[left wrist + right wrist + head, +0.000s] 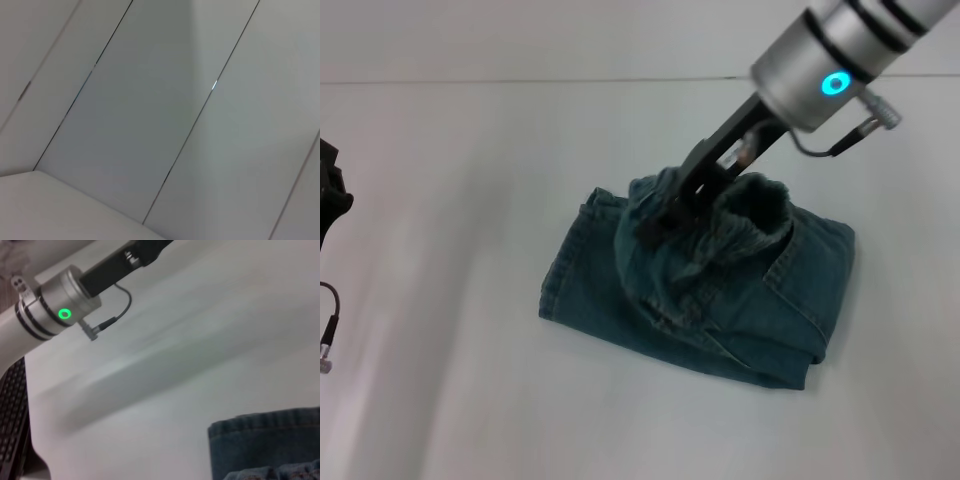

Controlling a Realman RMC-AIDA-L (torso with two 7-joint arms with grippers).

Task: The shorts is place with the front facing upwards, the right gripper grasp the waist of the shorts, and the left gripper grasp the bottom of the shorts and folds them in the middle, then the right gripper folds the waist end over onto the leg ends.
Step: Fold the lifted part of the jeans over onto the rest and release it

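Right gripper [665, 215] clamped on waist of the shorts [745, 225], lifted; leg ends [575, 275] lie leftward.

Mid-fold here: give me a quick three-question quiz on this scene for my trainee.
1. True or false: the right gripper is shut on the waist of the shorts.
2. Where is the left gripper? A) on the leg ends B) off to the left, apart from the shorts C) over the waist
3. Fill in: the shorts lie on a ___ table.
Key: 1 true; 2 B; 3 white.
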